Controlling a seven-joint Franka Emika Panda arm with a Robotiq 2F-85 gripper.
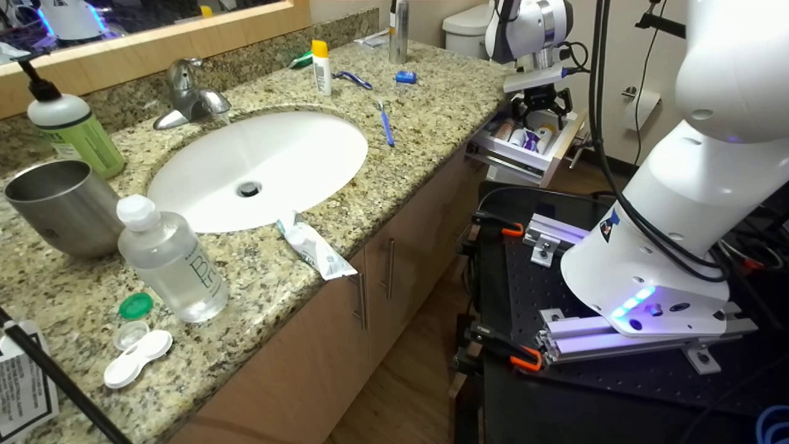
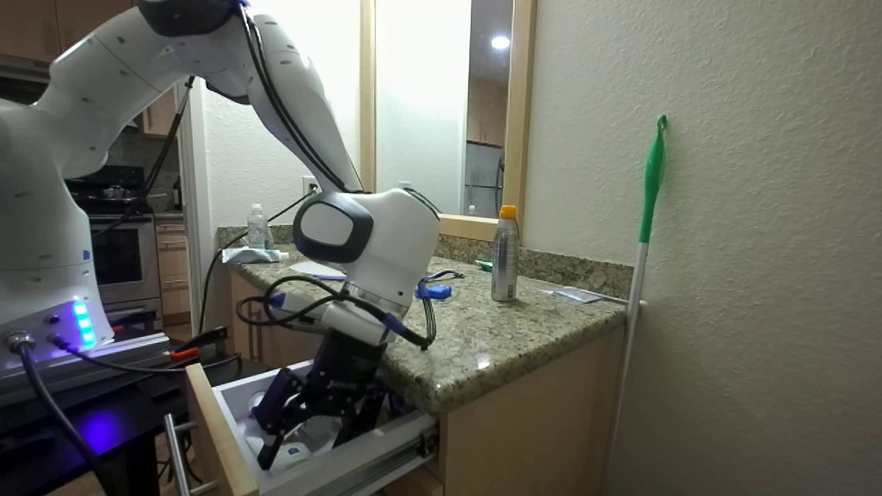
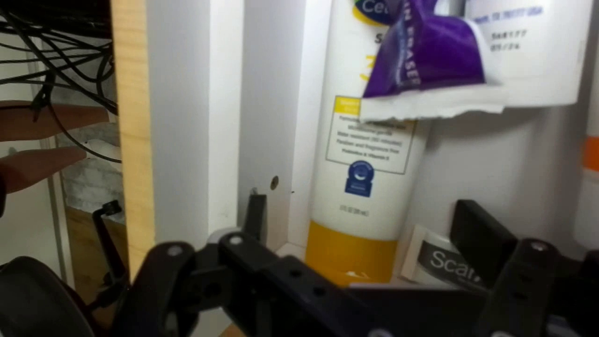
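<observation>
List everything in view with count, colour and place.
Sink: 1, white, in counter
Faucet: 1, silver, behind sink
Pump bottle: 1, green, near faucet
Cup: 1, silver, near pump bottle
Clear bottle: 1, colourless, near cup
Lens case: 1, white, counter
Caps: 2, green, clear, counter
Squeezed tube: 1, white, counter edge
Toothbrush: 1, blue, beside sink
Razor: 1, blue, counter
Yellow-capped bottle: 1, white, counter
Spray can: 1, silver, counter
Pole: 1, green and white, wall
Drawer: 1, white and wood, open below counter
Yellow-ended tube: 1, white, drawer
Purple wrapper: 1, purple, drawer
Arm: 1, white, beside counter
Gripper: 1, black, open, at drawer
</observation>
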